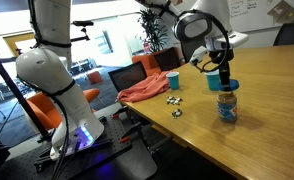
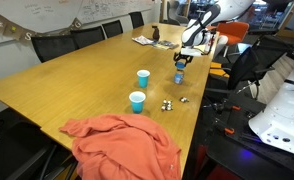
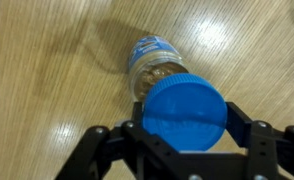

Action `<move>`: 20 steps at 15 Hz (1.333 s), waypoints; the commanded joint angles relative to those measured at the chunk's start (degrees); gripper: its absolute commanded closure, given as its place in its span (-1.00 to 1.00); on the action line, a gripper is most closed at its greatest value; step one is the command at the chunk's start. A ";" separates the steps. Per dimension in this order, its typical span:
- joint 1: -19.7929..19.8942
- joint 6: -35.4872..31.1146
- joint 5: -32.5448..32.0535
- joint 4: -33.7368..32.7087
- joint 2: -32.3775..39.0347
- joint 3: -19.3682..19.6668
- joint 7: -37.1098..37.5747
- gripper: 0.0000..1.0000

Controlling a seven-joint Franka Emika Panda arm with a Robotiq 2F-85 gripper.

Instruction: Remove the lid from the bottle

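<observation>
The bottle (image 3: 150, 62) stands on the wooden table (image 3: 57, 90), a squat clear jar with a blue label band. Its mouth is open and shows tan contents. My gripper (image 3: 184, 120) is shut on the lid (image 3: 184, 112), a flat round bright-blue cap, and holds it just above the bottle, apart from it. In both exterior views the gripper (image 1: 225, 76) (image 2: 184, 60) hangs straight over the bottle (image 1: 227, 108) (image 2: 179, 75), with the lid (image 1: 228, 86) between the fingers.
Two blue cups (image 2: 143, 77) (image 2: 137, 101) stand near mid-table; both show in both exterior views (image 1: 173, 80). An orange cloth (image 2: 122, 145) (image 1: 145, 90) lies at the table edge. Small shiny objects (image 1: 174, 100) (image 2: 167, 104) lie near the bottle. Chairs surround the table.
</observation>
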State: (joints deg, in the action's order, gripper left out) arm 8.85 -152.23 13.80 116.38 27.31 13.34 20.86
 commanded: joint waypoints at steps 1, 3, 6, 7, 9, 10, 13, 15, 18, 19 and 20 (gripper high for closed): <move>0.49 2.34 0.74 -0.61 -2.82 -0.54 1.24 -0.09; 1.34 2.19 2.66 -2.50 -1.96 -1.60 0.93 -0.09; 2.76 1.85 6.67 -6.68 1.16 -4.22 0.13 -0.09; 3.01 1.48 7.55 -8.00 2.19 -4.88 0.16 -0.09; 3.48 2.22 9.19 -11.77 4.87 -6.17 0.55 -0.09; 3.47 2.94 9.50 -13.88 6.33 -6.48 0.98 -0.09; 3.29 5.86 9.34 -21.03 11.42 -6.93 2.48 -0.09; 3.01 8.91 8.78 -26.60 15.29 -6.74 4.51 -0.09; 2.75 13.41 8.00 -35.16 21.33 -6.04 7.70 -0.09; 2.77 14.71 7.84 -37.78 23.27 -5.90 8.59 -0.09; 2.72 15.75 7.59 -40.33 25.29 -5.71 9.58 -0.09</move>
State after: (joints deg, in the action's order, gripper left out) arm 11.50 -141.21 22.30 85.70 46.20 6.97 26.80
